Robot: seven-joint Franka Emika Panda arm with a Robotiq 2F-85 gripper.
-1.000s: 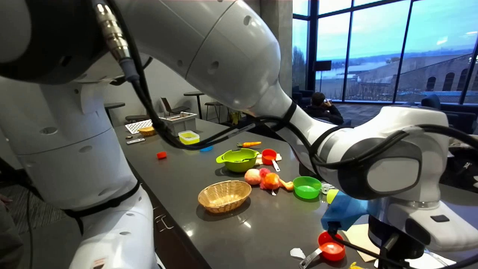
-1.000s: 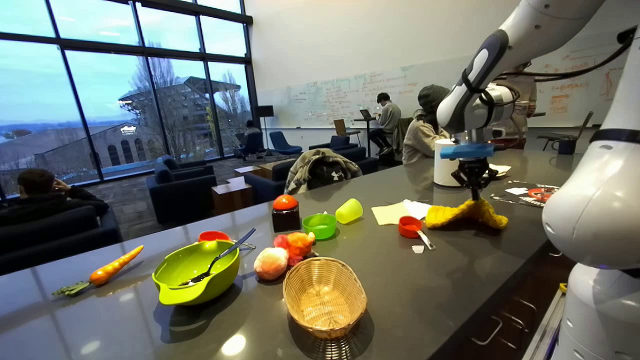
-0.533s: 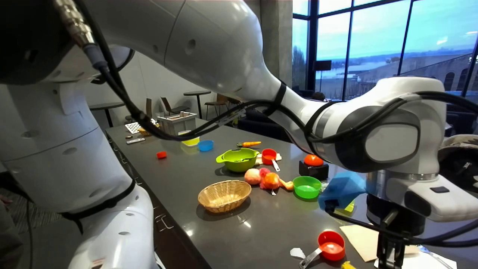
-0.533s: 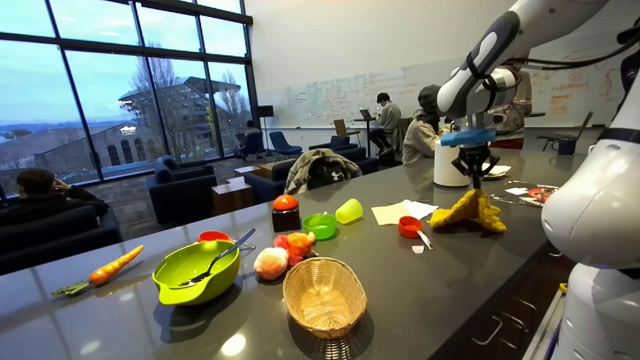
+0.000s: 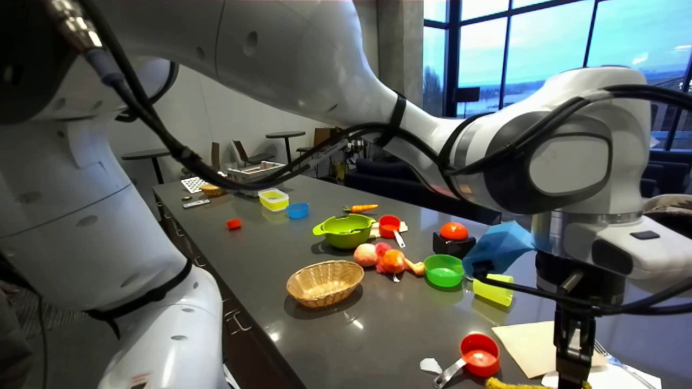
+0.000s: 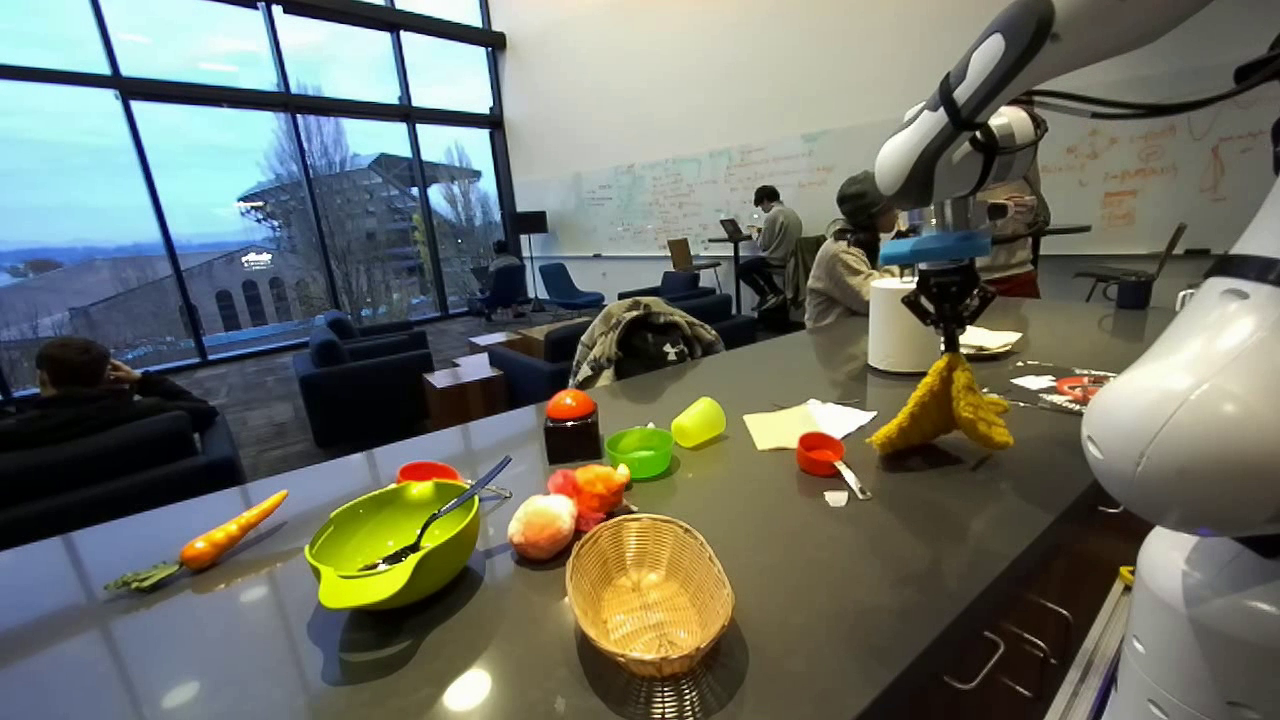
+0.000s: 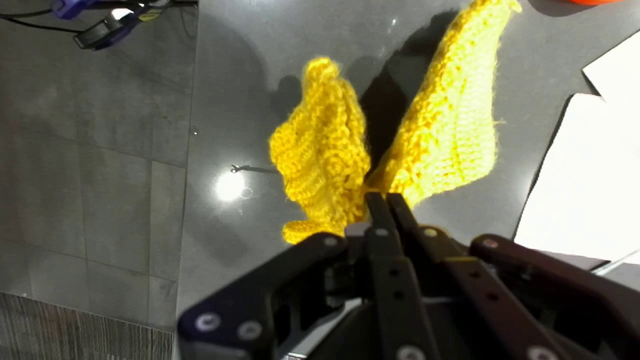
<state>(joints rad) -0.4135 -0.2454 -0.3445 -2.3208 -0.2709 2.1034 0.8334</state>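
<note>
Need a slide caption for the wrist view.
End effector pinching a yellow knitted cloth draped in two flaps, pale papers at picture right.

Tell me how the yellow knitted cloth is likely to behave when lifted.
The yellow knitted cloth is probably floppy: its sides droop from the gripper pinching its peak. It is likely light, seeming just folded yarn. Its coarse, fuzzy surface should resist slipping.

A rough knit is exhibited by the yellow cloth (image 6: 940,408), a matt finish by the tool (image 7: 384,196), glossy plastic by the lime-green bowl (image 6: 430,570), woven wicker by the basket (image 6: 650,550), matt paper by the cream sheet (image 6: 778,428), and a smooth gloss by the tabletop (image 6: 830,600).
</note>
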